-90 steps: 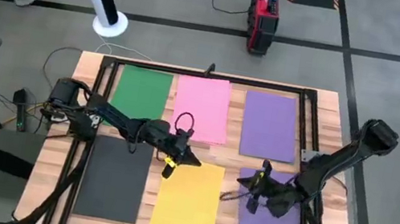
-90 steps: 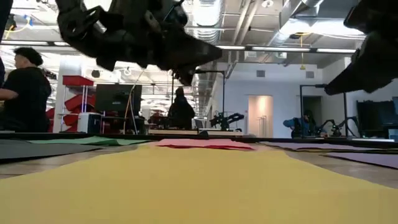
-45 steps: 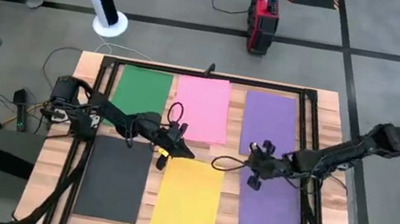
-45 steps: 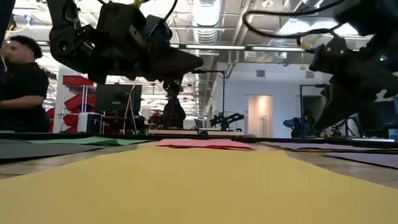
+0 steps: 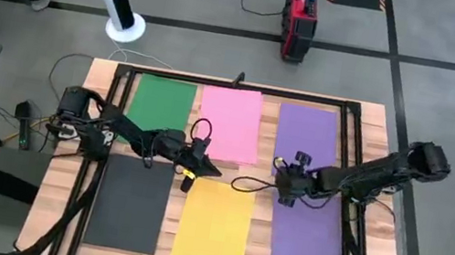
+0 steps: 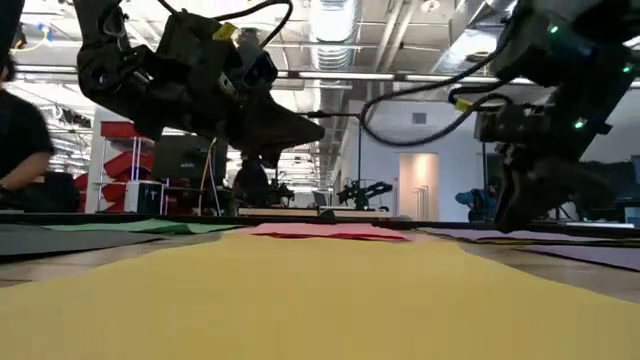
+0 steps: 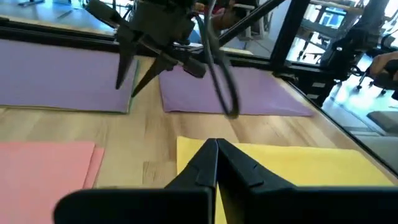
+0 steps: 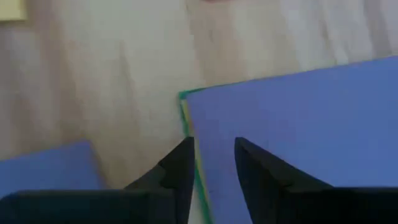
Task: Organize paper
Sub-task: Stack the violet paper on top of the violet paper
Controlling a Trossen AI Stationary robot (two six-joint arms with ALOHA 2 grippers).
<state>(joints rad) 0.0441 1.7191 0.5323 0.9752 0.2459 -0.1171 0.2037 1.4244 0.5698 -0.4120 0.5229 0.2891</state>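
I counted six sheets on the table (image 5: 387, 126) in two rows of three: far row, a green sheet (image 5: 160, 103), a pink sheet (image 5: 229, 122) and a purple sheet (image 5: 307, 139); near row, a dark grey sheet (image 5: 131, 202), a yellow sheet (image 5: 212, 229) and a second purple sheet (image 5: 310, 241). So two purple, one of every other colour.

My left gripper (image 5: 212, 172) sat just off the yellow sheet's far left corner, fingers pressed together in its wrist view. My right gripper (image 5: 280, 186) hovered at the near left corner of the far purple sheet, fingers a little apart, holding nothing. There a thin yellow-green edge (image 8: 186, 118) peeked out from under the purple; I could not tell what it belonged to.

A red box (image 5: 299, 14) stood on the floor beyond the table; its lettering was unreadable. A person (image 6: 20, 140) was cut off at the low view's left edge.
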